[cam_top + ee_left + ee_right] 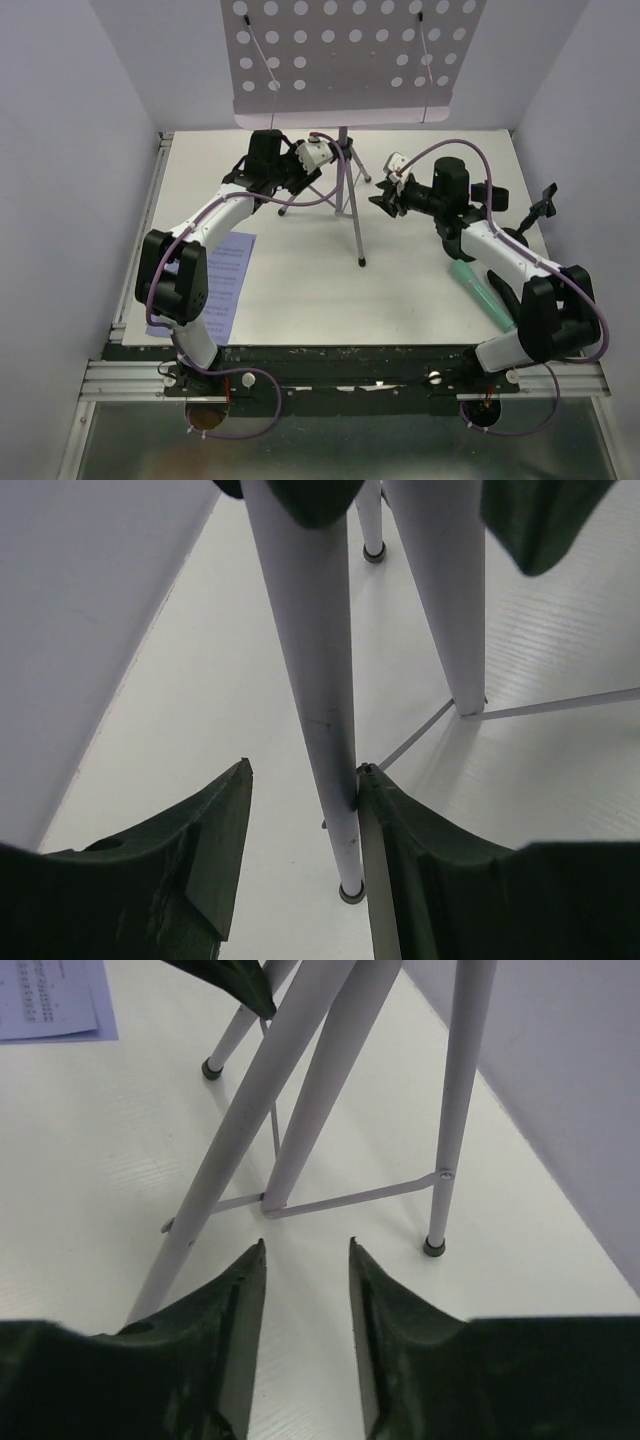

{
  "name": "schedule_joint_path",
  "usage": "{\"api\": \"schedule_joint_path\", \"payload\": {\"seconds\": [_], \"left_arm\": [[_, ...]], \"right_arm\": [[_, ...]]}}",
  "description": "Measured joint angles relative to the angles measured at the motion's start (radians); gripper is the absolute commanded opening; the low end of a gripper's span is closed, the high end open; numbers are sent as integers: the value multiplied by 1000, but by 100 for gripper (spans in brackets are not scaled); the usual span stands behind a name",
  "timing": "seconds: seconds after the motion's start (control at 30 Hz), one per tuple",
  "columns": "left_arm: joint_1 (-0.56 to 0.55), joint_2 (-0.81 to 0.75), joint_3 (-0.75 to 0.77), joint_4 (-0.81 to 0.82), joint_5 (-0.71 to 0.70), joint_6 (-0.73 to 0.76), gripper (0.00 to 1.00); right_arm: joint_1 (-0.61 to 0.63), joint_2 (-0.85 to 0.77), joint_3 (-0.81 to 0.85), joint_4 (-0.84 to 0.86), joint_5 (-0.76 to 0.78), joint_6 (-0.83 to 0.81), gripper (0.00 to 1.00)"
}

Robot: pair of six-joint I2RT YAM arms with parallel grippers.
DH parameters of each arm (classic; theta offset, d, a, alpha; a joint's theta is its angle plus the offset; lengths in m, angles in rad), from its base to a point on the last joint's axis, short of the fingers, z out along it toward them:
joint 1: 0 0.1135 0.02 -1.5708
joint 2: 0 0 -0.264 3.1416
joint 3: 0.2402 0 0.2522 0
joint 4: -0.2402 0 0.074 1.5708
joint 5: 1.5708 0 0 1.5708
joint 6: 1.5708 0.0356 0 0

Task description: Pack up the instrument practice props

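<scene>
Both outstretched, left tool [305, 775] loosely straddles tripod leg [318, 680], right tool [306, 1247] narrowly parted, empty.

A white tabletop [300, 290] is filling the middle of the enclosure, its matte surface catching soft, even light and carrying only faint shadows. Plain pale lavender-grey walls are rising from three sides of the tabletop: a left wall [60, 150], a back wall [170, 60] and a right wall [590, 100]. In both wrist views a wall is meeting the tabletop in a straight seam. A silver side rail [140, 240] is running along the tabletop's left edge. Along the tabletop's near edge a black strip [330, 356] is lying beside slotted aluminium rails [120, 378], and beyond that edge a dull grey metal sheet [340, 440] is showing.
</scene>
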Motion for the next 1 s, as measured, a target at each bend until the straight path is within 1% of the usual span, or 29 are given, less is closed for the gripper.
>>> {"api": "schedule_joint_path", "payload": {"seconds": [0.1, 0.2, 0.33, 0.5, 0.63, 0.7, 0.73, 0.77, 0.9, 1.0], "left_arm": [[10, 0, -6, 3, 11, 24, 55], [19, 0, -9, 0, 18, 50, 56], [42, 0, -9, -1, 21, 94, 57], [94, 0, -9, 0, 5, 142, 67], [125, -13, -31, 8, -17, 159, 72], [138, -39, -66, 3, -24, 163, 76], [145, -60, -89, -2, -25, 162, 90], [152, -82, -113, -10, -24, 161, 99], [159, -180, -175, -73, -16, 133, 99], [147, -253, -191, -140, 5, 93, 98]], "right_arm": [[0, 10, 2, -2, -15, -12, 55], [15, 66, 23, 6, -23, -19, 57], [85, 134, 48, 13, -16, -34, 57], [200, 148, 66, 26, -4, -30, 57], [259, 148, 66, 41, 9, 3, 59], [251, 145, 66, 42, 24, 17, 61], [235, 144, 66, 45, 26, 22, 62], [211, 144, 66, 48, 24, 23, 64], [81, 161, 83, 56, -2, 15, 67], [6, 228, 144, 84, -20, 16, 69]]}}
